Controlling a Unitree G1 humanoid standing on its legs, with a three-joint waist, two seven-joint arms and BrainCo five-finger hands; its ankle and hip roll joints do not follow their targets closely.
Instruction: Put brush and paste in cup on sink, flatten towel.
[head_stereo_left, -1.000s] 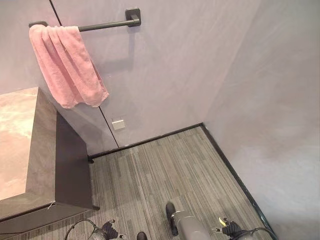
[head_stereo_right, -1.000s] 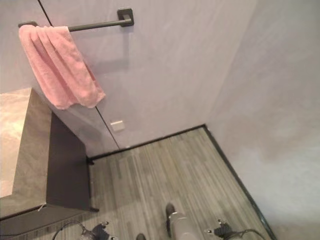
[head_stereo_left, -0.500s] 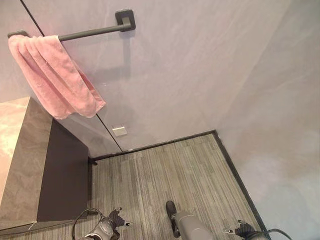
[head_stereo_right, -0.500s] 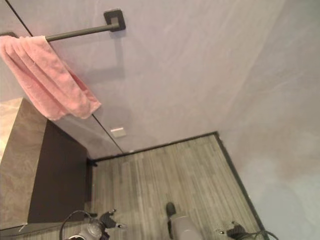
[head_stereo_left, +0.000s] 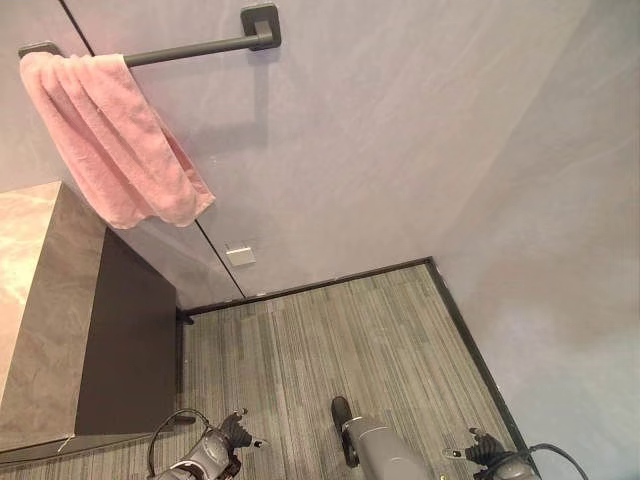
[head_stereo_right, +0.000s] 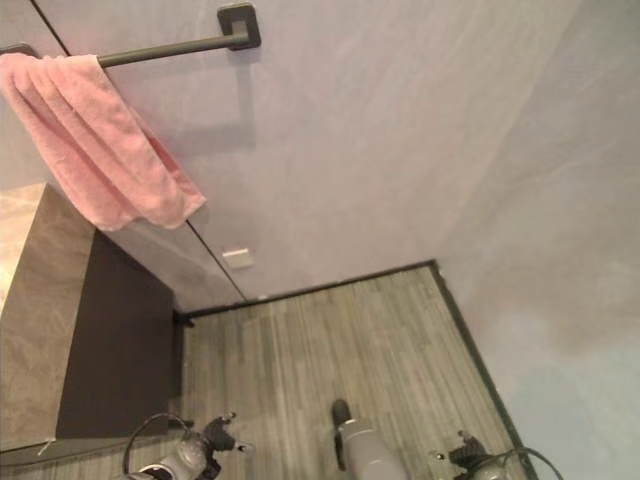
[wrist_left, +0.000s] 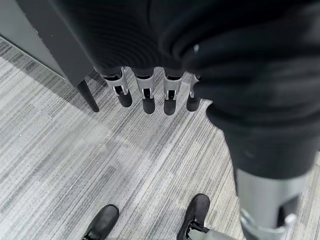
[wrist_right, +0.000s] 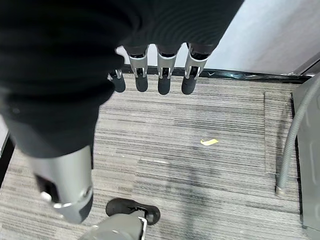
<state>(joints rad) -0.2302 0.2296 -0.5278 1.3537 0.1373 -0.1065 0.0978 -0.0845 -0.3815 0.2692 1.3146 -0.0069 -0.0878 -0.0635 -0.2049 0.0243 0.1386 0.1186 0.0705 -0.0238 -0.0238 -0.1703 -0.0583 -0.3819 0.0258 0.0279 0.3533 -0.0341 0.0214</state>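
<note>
Left eye view: the pink towel (head_stereo_left: 115, 140) hangs bunched at the left end of the dark rail (head_stereo_left: 190, 47) on the wall, most of the rail bare to its right. The stone counter (head_stereo_left: 40, 300) stands below the towel, against the wall. The left hand (head_stereo_left: 225, 440) and right hand (head_stereo_left: 482, 452) hang low, well below the towel.

Right eye view: the same towel (head_stereo_right: 95, 150), gathered in folds with its lower corner drooping past the counter's edge; brush, paste and cup cannot be made out.

Left wrist view: the left hand's fingers (wrist_left: 146, 97) point straight down at the striped floor (wrist_left: 75, 165), relaxed and holding nothing.

Right wrist view: the right hand's fingers (wrist_right: 162, 75) are likewise straight and empty; a small yellow scrap (wrist_right: 209, 142) lies on the floor.

Step in hand: likely flattening the towel.

How to do it well: raise a hand to the towel's free edge, draw it rightward along the rail, and keep the pull level so the cloth spreads without sliding off.
</note>
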